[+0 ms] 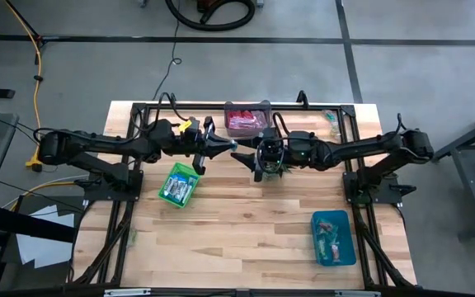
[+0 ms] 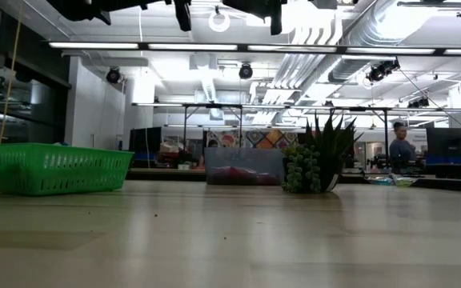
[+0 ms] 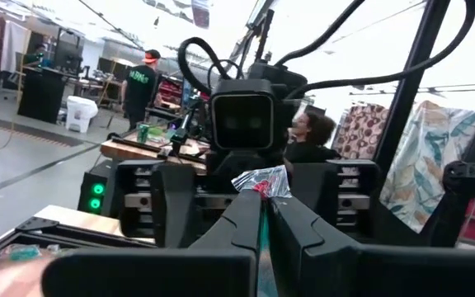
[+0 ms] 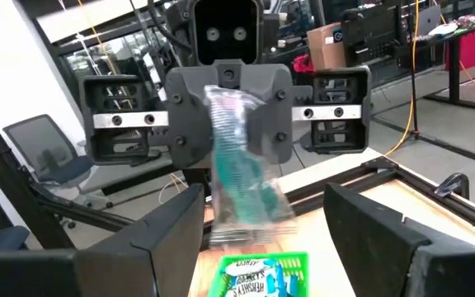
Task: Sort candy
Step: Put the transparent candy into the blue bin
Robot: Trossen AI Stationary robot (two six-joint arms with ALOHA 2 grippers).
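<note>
My left gripper (image 1: 231, 147) hangs high over the table's middle, pointing toward the right edge, shut on one candy (image 4: 237, 157) in a clear crinkled wrapper with teal inside. My right gripper (image 1: 252, 158) faces it from the right, open, its two fingers (image 4: 167, 239) wide apart just short of the candy. Below them stand a green bin (image 1: 179, 184) holding blue-and-white candy, a clear bin (image 1: 247, 118) with red candy at the far edge, and a blue bin (image 1: 333, 238) with mixed candy at the near right. My left gripper pinches one end of the candy's wrapper (image 3: 261, 186) between its two fingertips. The fingers lie about level and point toward the table's right. The rest of the wrapper (image 4: 246, 190) droops below the fingertips, lifted far clear of the table.
A small spiky green plant (image 2: 318, 156) in a pot stands on the table under my right gripper. A black frame (image 1: 138, 111) runs round the table's far and side edges. Bare wood (image 1: 246, 239) lies between the green and blue bins. People stand in the room beyond.
</note>
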